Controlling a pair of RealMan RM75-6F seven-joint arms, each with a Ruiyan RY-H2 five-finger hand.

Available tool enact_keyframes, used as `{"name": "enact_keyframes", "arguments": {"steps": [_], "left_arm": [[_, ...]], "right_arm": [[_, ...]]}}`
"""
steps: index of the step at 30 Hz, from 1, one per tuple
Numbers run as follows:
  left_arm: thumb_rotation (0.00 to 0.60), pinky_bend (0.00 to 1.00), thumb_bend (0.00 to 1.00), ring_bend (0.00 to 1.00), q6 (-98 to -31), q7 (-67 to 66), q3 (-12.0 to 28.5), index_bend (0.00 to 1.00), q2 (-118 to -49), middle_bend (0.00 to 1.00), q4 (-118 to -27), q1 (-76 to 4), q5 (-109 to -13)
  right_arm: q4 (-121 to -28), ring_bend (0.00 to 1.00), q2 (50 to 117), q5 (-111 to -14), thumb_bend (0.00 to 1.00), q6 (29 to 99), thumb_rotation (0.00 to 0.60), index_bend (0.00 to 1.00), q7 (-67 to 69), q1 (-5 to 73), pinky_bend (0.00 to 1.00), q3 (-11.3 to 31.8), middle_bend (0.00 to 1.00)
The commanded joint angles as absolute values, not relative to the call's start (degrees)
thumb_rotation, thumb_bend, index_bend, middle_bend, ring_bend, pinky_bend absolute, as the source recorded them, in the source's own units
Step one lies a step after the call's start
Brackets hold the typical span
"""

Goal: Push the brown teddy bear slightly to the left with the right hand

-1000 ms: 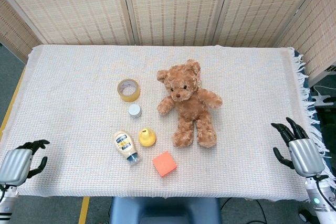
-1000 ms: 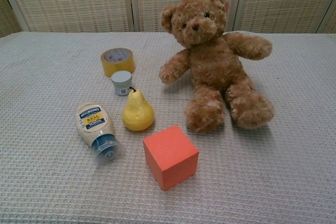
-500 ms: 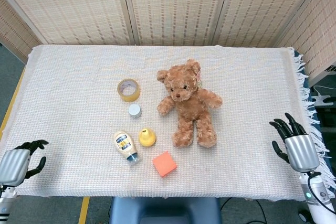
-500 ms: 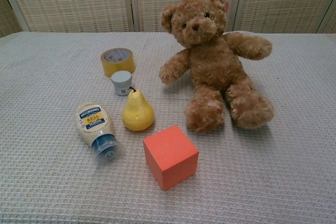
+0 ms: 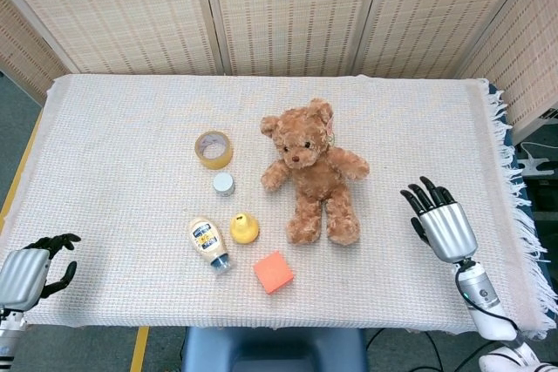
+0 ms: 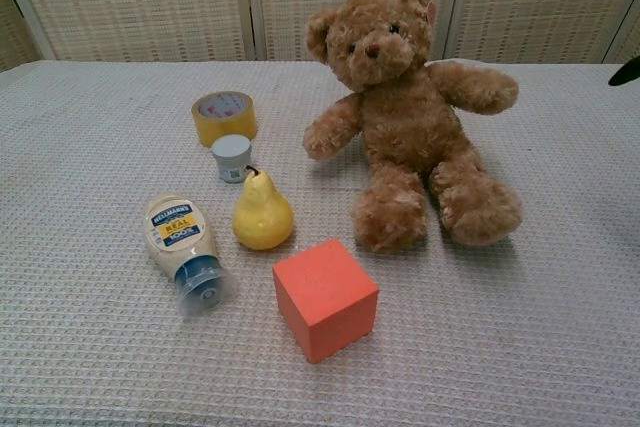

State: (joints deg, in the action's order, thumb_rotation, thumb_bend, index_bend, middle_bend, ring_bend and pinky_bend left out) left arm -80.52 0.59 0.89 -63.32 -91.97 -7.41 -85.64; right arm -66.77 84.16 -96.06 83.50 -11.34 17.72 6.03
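Observation:
The brown teddy bear [image 5: 312, 170] [image 6: 411, 119] sits upright in the middle of the white cloth, legs toward the near edge. My right hand [image 5: 439, 219] hovers over the cloth to the bear's right, well apart from it, fingers spread and holding nothing. In the chest view only a dark fingertip [image 6: 626, 71] of that hand shows at the right edge. My left hand [image 5: 33, 266] hovers over the near left corner of the table, fingers curled loosely, nothing in it.
Left of the bear are a tape roll [image 5: 214, 149], a small white jar [image 5: 223, 184], a yellow pear [image 5: 244, 227], a lying mayonnaise bottle [image 5: 207, 242] and an orange cube [image 5: 273, 272]. Woven screens stand behind the table. The cloth's fringed edge [image 5: 510, 172] is at the right.
My right hand has moved left and forward from the table's right edge onto the cloth, closer to the bear. The bear and the left hand have not moved.

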Motion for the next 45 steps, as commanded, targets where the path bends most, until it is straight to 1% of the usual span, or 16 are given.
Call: {"name": "enact_keyframes", "arguments": {"steps": [1,6,11,15,17,20,24,31,43,45], "left_arm": [[0.6,0.53,0.44,0.38,-80.6,0.6,0.8,0.33,-63.2,0.41,-92.1,-7.4,-85.7],[0.6,0.53,0.43,0.38,-80.6,0.6,0.7,0.33,-63.1,0.41,-92.2,-7.3,-85.8],[0.6,0.53,0.43,0.38,-79.6,0.3,0.4,0.33,-63.0,0.41,-92.4,-7.7,-85.8],[0.6,0.53,0.44,0.38,-79.5,0.2,0.3,0.33,-62.9,0.41,-92.4,-7.7,-85.8],[0.6,0.53,0.43,0.38,-79.4,0.2,0.2,0.33,-62.9,0.42,-92.5,-7.8,-86.0],[0.6,0.53,0.43,0.39,-79.2,0.2,0.0,0.33,-62.7,0.42,-92.8,-7.8,-86.3],[0.6,0.53,0.43,0.39,-79.0,0.6,-0.2,0.33,-62.6,0.42,-92.8,-7.9,-86.6],[0.6,0.53,0.44,0.4,-78.6,0.7,-0.4,0.33,-62.5,0.43,-92.7,-8.1,-86.6],[0.6,0.53,0.44,0.39,-78.5,0.7,-0.7,0.33,-62.5,0.43,-92.7,-8.2,-87.2],[0.6,0.53,0.44,0.39,-78.6,0.7,-0.8,0.33,-62.5,0.43,-92.7,-8.2,-87.3]], "right_arm": [[-65.2,0.14,85.8,-96.7,0.25,82.6,0.6,0.26,-13.1,19.3,0.34,6.4,0.24],[-61.4,0.14,89.1,-96.4,0.25,82.2,0.6,0.27,-14.0,21.9,0.34,7.9,0.24],[-55.4,0.15,93.3,-95.5,0.24,83.5,0.6,0.27,-11.2,24.7,0.35,10.1,0.24],[-54.2,0.15,94.2,-95.2,0.24,83.6,0.6,0.27,-10.6,25.2,0.36,10.4,0.24],[-52.9,0.15,95.3,-94.3,0.23,83.1,0.6,0.26,-10.3,25.9,0.36,11.0,0.24],[-49.3,0.16,98.0,-92.9,0.18,81.1,0.6,0.26,-8.9,28.0,0.37,11.7,0.26],[-43.9,0.17,101.5,-91.3,0.18,80.1,0.6,0.26,-6.7,29.7,0.38,12.3,0.29],[-37.4,0.17,105.8,-89.3,0.18,77.9,0.6,0.27,-2.2,32.2,0.4,12.5,0.29],[-27.0,0.24,112.0,-87.7,0.18,77.6,0.6,0.33,4.1,35.8,0.51,12.4,0.35],[-25.4,0.24,112.9,-87.2,0.18,77.2,0.6,0.33,4.7,36.5,0.52,12.6,0.35]]}}
